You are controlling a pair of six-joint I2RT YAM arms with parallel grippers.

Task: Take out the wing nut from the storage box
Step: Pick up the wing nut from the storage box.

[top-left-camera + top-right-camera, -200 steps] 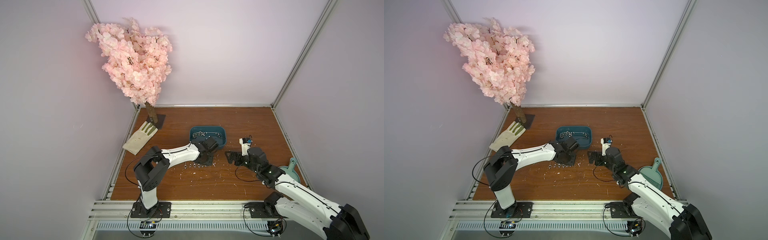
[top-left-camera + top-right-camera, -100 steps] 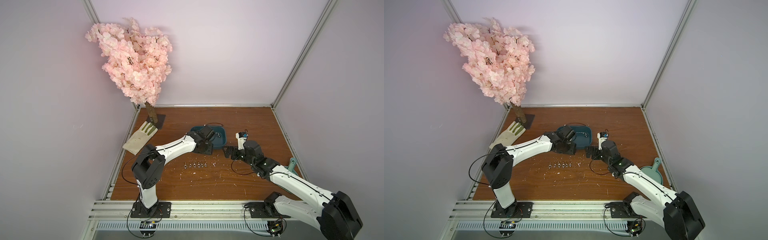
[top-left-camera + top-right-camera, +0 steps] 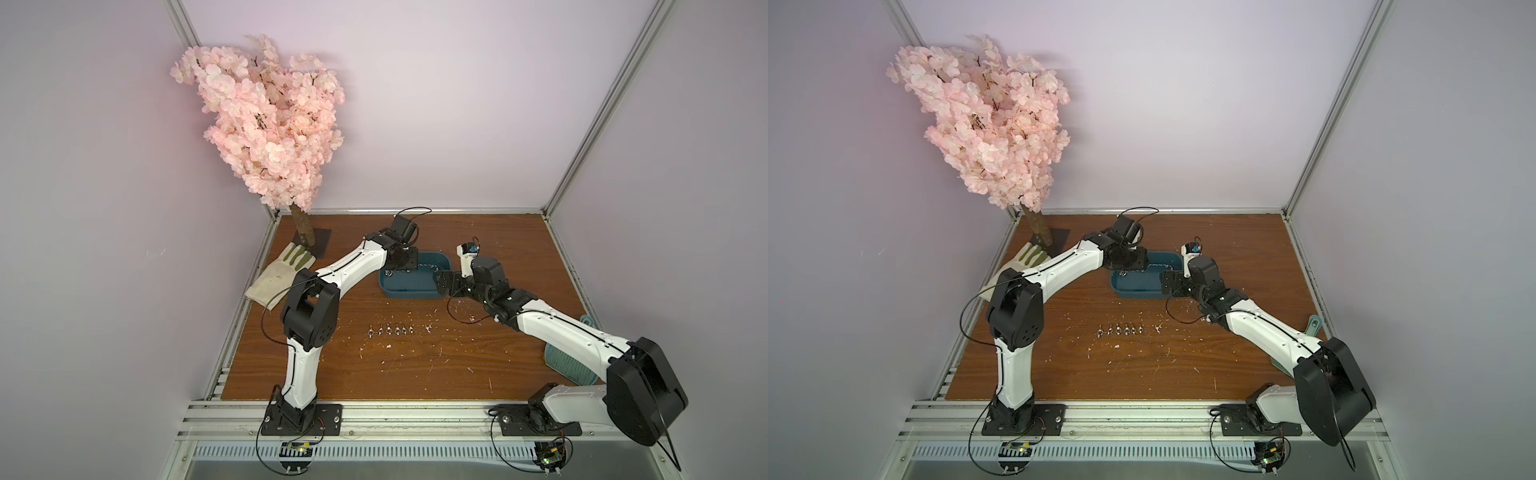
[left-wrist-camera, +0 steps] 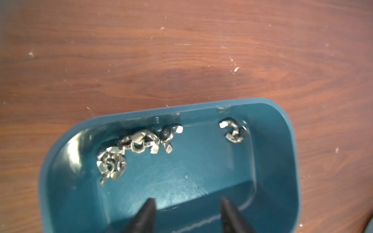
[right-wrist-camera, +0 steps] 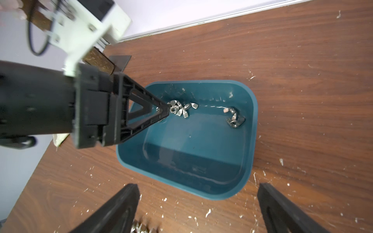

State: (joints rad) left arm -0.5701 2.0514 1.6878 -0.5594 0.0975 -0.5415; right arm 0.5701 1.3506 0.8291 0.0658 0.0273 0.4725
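The storage box (image 3: 411, 284) sat on the wooden table (image 3: 415, 374), toward its far side. The left gripper (image 4: 187, 201) hung above the box, its jaws partly apart with nothing between them. Seen from the right wrist, its tip showed in front of the main cluster of wing nuts (image 5: 181, 109). The right gripper (image 5: 198, 185) hung just outside the box's near wall, spread wide and empty. The wing nuts remained in the box, most of them heaped along its far wall and a few more (image 4: 234, 133) apart in a far corner. A row of small metal pieces (image 3: 390, 330) lay on the table, well clear of the box.
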